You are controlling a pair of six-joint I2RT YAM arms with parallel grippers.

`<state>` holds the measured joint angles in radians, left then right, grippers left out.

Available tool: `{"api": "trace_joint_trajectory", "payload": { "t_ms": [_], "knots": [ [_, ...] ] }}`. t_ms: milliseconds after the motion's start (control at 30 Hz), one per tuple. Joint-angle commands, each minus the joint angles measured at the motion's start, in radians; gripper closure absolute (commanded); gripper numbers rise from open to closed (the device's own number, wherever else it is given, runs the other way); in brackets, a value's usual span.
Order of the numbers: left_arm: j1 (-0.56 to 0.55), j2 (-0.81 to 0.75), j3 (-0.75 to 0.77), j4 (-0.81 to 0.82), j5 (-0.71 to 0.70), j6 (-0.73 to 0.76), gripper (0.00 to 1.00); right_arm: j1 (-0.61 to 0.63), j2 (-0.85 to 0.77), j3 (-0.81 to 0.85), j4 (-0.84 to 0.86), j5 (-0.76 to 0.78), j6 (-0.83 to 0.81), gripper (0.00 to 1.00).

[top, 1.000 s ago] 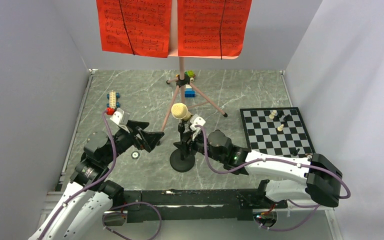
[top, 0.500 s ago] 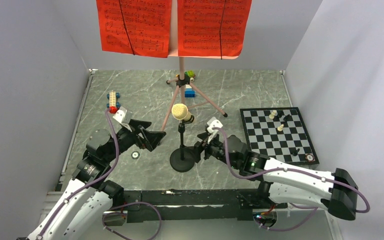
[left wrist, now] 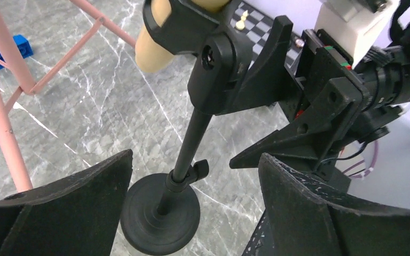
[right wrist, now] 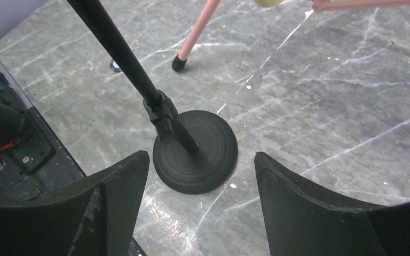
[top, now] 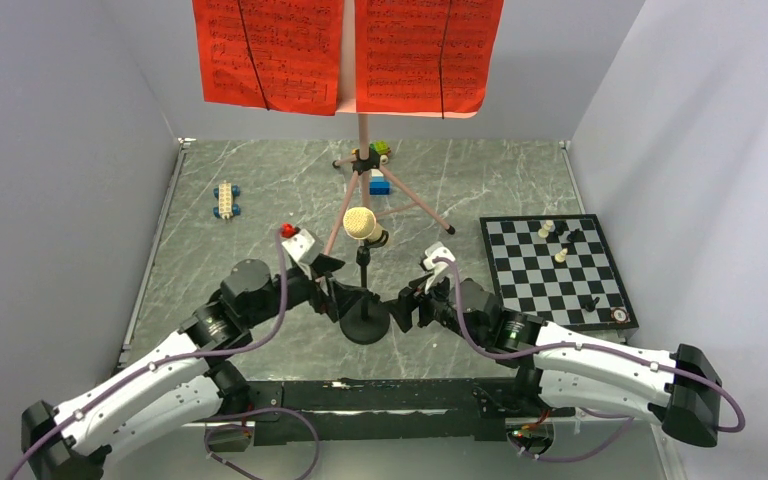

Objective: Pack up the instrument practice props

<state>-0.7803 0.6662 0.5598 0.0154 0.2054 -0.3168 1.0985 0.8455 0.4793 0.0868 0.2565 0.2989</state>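
Two red pages (top: 268,50) on one pink music stand (top: 363,130), one microphone (top: 359,222) on one mic stand (top: 365,325), left gripper (left wrist: 196,154) and right gripper (right wrist: 202,154) flanking it (both jaws wide apart, empty)

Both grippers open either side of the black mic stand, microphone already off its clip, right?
No: the microphone is in its clip on the mic stand, per the left wrist view. The left gripper and right gripper are open either side of it.

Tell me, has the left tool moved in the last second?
Yes. The left tool moved right, closing in on the mic stand, which stayed put.
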Motion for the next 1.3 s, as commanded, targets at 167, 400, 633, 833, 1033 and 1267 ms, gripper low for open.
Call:
{"api": "trace_joint_trajectory", "payload": {
  "t_ms": [167,400,633,833,1033,1267],
  "knots": [
    [-0.077,0.114,0.011,0.181,-0.202,0.145,0.24,0.002,0.020,0.049,-0.025,0.039,0.040,0.25],
    [-0.083,0.125,-0.014,0.275,-0.202,0.214,0.35,0.001,-0.005,0.036,-0.042,0.030,0.058,0.25],
    [-0.109,0.183,0.012,0.261,-0.201,0.278,0.39,0.000,0.020,0.054,-0.038,0.023,0.052,0.25],
    [-0.125,0.211,0.027,0.255,-0.202,0.305,0.56,0.000,0.048,0.077,-0.042,0.006,0.058,0.26],
    [-0.129,0.205,0.025,0.267,-0.202,0.299,0.70,-0.002,0.051,0.082,-0.047,-0.011,0.062,0.26],
    [-0.137,0.188,0.019,0.270,-0.202,0.286,0.55,-0.002,0.057,0.076,-0.039,-0.032,0.059,0.25]
  ]
}}
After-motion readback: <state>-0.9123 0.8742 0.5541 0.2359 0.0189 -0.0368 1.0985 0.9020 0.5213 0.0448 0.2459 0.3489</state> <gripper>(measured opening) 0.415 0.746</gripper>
